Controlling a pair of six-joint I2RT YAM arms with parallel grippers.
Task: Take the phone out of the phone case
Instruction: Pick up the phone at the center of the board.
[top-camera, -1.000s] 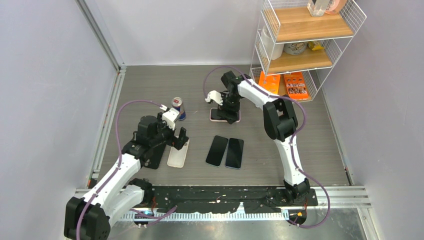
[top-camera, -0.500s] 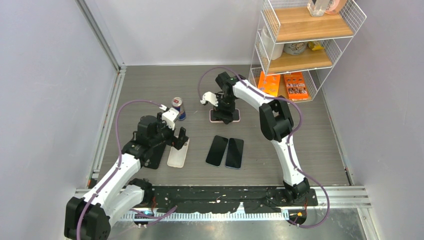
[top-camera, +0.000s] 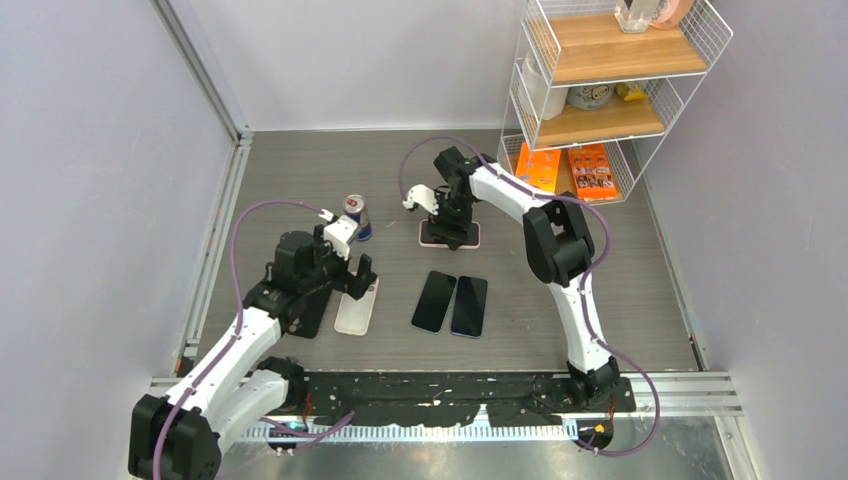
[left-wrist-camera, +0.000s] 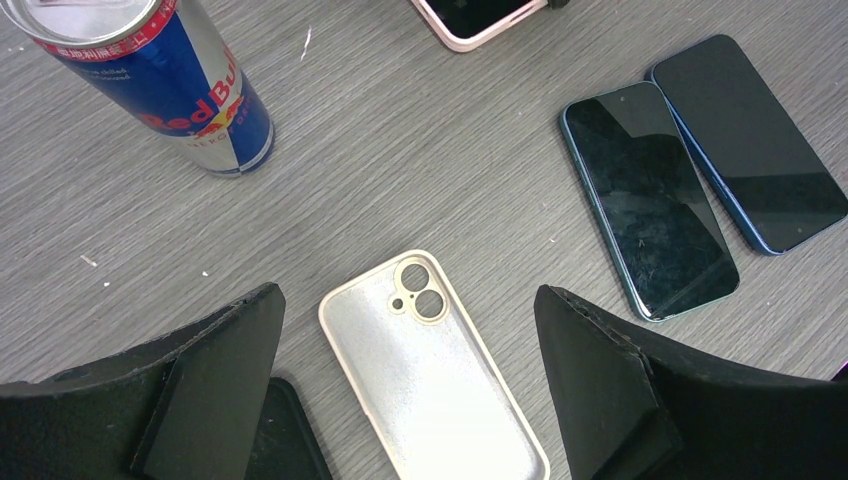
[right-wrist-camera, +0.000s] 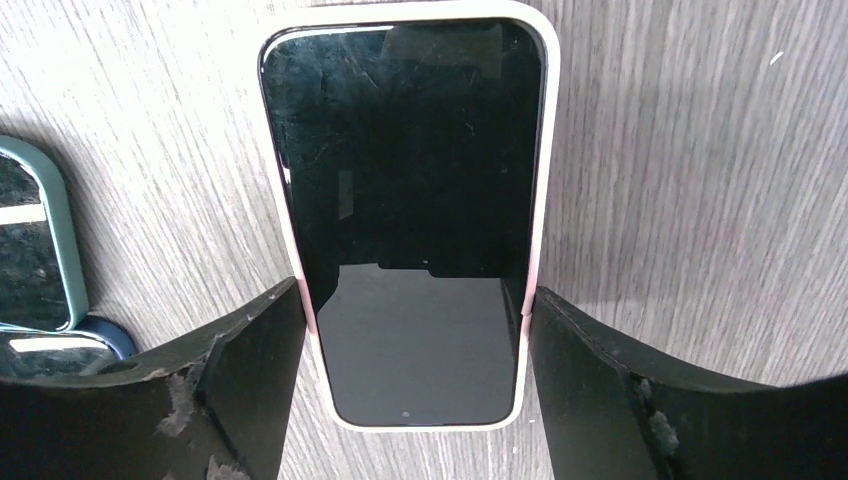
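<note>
Two robot arms share one build: white shell links joined by chunky black joint housings. A purple cable loops loosely along each arm, arching free near the wrist. The left arm (top-camera: 235, 345) ends in a black left end effector (left-wrist-camera: 410, 375) with a white block on top; its two fingers are broad, matte black wedges with rough edges. The right arm (top-camera: 560, 250) carries a matching right end effector (right-wrist-camera: 415, 385). Both bases sit on a black plate.

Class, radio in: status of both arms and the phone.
Right gripper closed, fingers gripping cased phone. Left gripper open over empty case. Nothing blocking.
</note>
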